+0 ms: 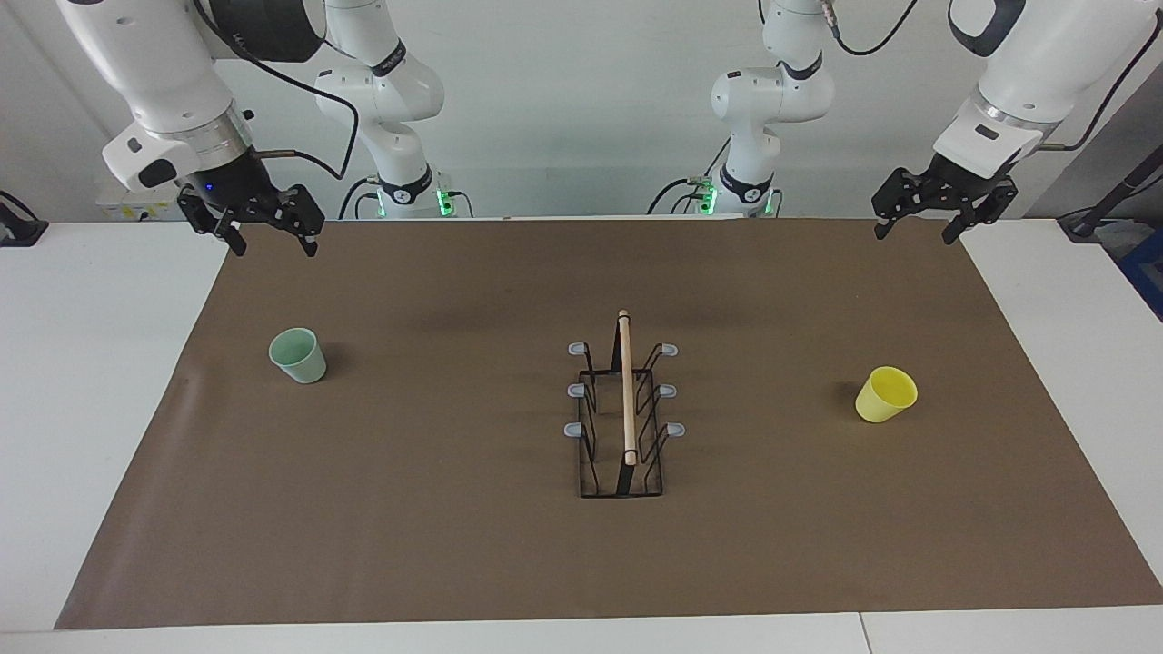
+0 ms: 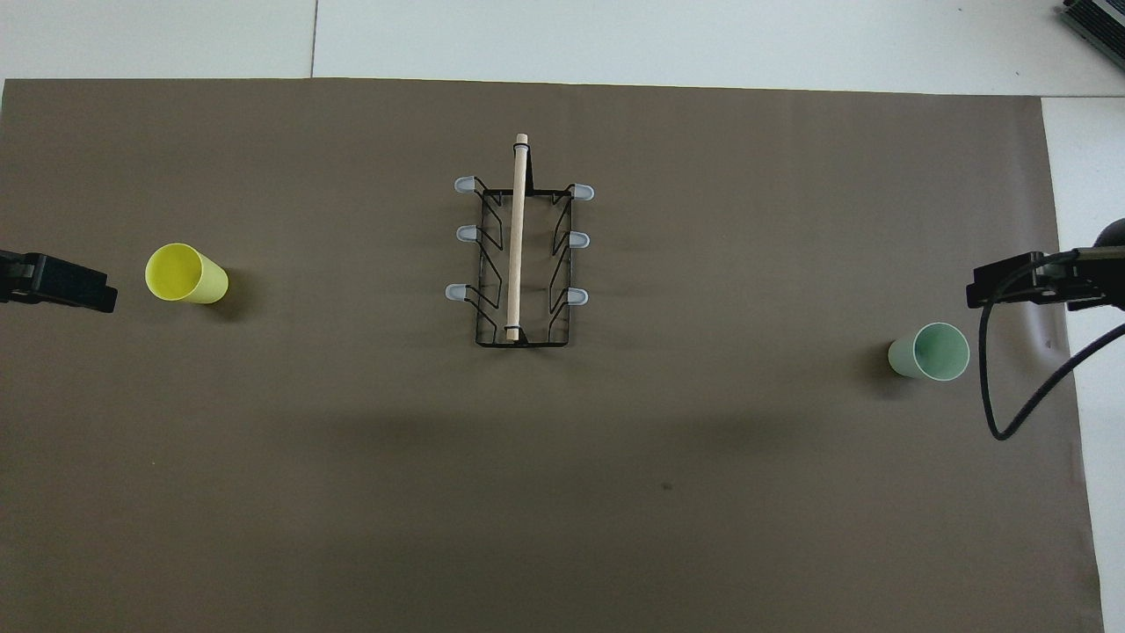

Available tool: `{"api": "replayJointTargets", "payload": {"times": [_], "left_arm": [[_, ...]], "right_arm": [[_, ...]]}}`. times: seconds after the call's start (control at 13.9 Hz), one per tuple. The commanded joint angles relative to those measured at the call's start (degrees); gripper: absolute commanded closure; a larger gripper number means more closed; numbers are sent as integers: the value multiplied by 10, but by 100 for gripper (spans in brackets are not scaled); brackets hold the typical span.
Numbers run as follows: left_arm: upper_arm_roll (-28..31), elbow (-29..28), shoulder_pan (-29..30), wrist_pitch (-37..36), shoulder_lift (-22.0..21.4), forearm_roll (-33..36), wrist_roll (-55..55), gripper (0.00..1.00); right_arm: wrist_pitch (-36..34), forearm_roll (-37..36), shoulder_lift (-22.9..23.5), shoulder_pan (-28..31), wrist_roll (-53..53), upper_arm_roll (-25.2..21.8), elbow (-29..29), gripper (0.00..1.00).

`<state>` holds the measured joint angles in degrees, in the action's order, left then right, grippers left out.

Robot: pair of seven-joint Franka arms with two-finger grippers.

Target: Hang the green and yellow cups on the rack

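The black wire rack point(image 1: 623, 418) point(image 2: 520, 255), with a wooden dowel along its top, stands mid-mat, and its grey-tipped prongs carry nothing. A mint green cup point(image 1: 298, 355) point(image 2: 930, 352) stands upright toward the right arm's end of the table. A yellow cup point(image 1: 886, 394) point(image 2: 185, 274) stands upright toward the left arm's end. My right gripper point(image 1: 274, 243) point(image 2: 1011, 290) hangs open and holds nothing, over the mat's edge at its own end. My left gripper point(image 1: 915, 233) point(image 2: 66, 283) hangs open and holds nothing, over the mat's edge at its end. Neither touches a cup.
A brown mat point(image 1: 436, 545) covers most of the white table point(image 1: 91, 409). A black cable point(image 2: 1011, 387) loops down from the right arm, high above the green cup.
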<state>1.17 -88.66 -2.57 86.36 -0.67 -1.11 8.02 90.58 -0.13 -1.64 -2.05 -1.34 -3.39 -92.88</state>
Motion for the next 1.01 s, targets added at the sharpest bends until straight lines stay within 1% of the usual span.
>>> {"api": "replayJointTargets", "payload": {"times": [0.0, 0.43, 0.72, 0.79, 0.86, 0.93], "left_arm": [[-1, 0, 1, -8, -5, 12, -6, 0], [-1, 0, 1, -8, -5, 12, -6, 0], [-1, 0, 1, -8, -5, 12, -6, 0], [-1, 0, 1, -8, -5, 12, -6, 0], [-1, 0, 1, -8, -5, 12, -6, 0], [-1, 0, 1, -8, -5, 12, -6, 0]], "right_arm": [[7, 13, -6, 1, 6, 0, -6, 0], [-1, 17, -9, 1, 14, 0, -8, 0], [-5, 18, -26, 0, 20, 0, -7, 0], [-8, 16, -31, -3, 31, 9, -10, 0], [-7, 15, -35, -7, 35, 15, -19, 0], [13, 8, -45, -8, 34, 17, -44, 0]]}}
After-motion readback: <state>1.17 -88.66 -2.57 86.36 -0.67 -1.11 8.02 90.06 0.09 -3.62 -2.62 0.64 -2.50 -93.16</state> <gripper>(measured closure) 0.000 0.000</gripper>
